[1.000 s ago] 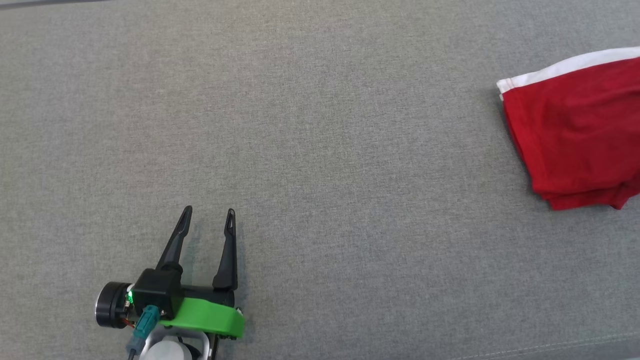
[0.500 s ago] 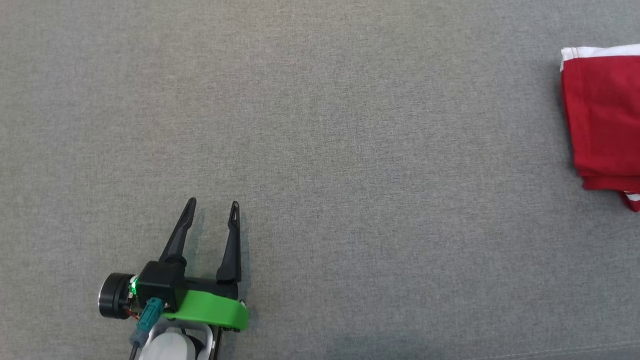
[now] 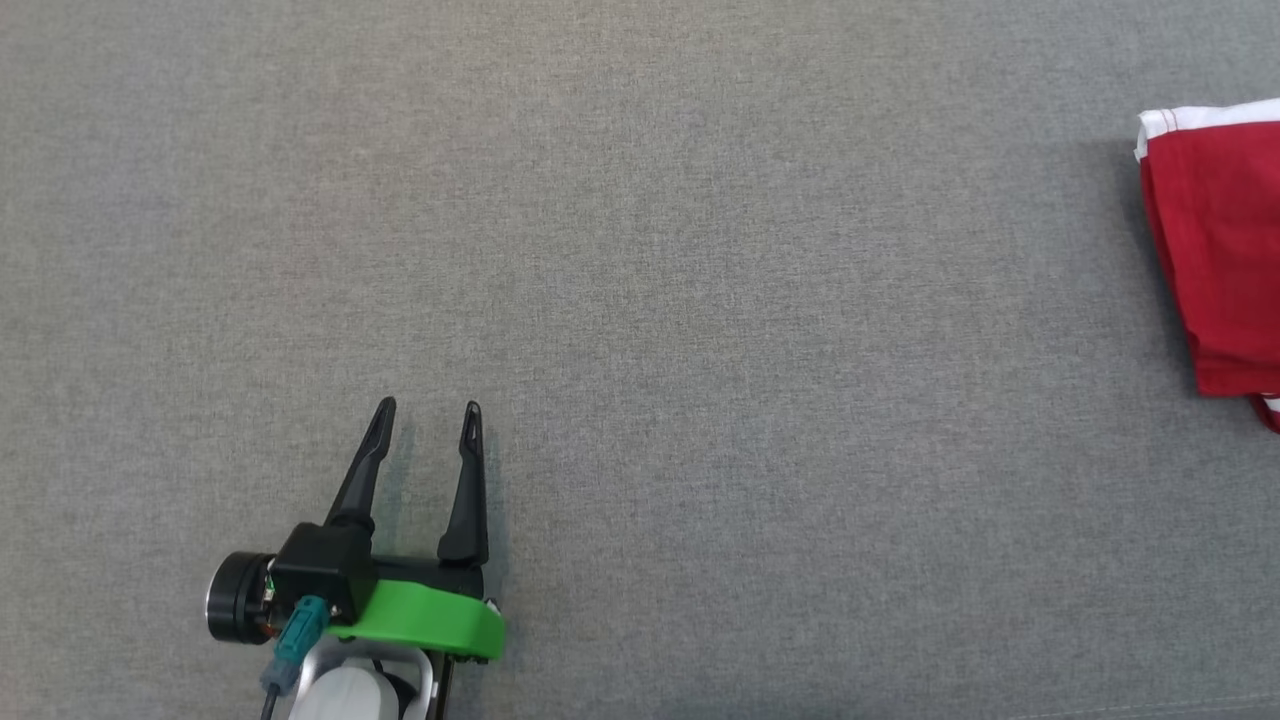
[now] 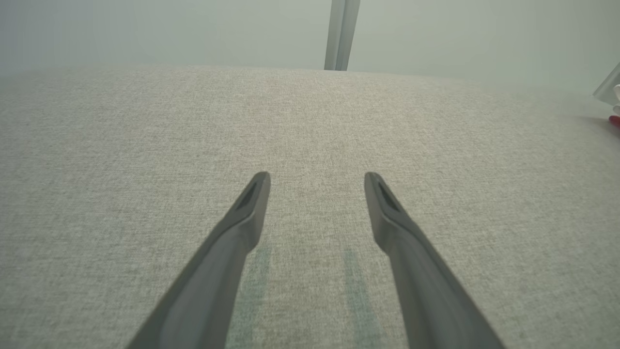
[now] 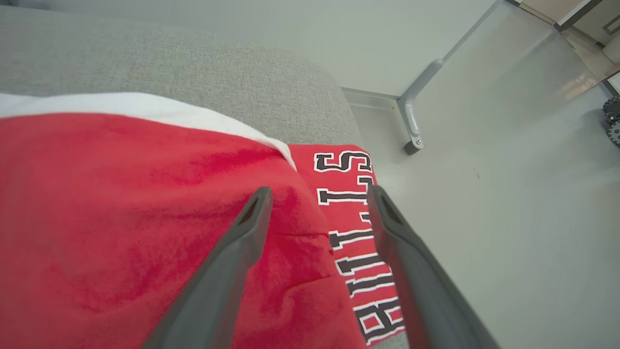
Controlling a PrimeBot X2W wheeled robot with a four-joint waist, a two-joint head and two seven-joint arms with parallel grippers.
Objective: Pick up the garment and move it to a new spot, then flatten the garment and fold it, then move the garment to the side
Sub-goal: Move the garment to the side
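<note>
Slipping off the edge is the big worry. The red garment point(image 5: 121, 218) lies right under the right gripper point(image 5: 319, 190), whose fingers are spread apart and hold nothing. Its lettered part sits at the very end of the grey surface point(image 5: 193, 63), with the floor point(image 5: 508, 218) just past the fingertips. The left gripper point(image 3: 428, 407) is spread wide too, far from the garment. A second ago the garment lay closer to the left gripper.
</note>
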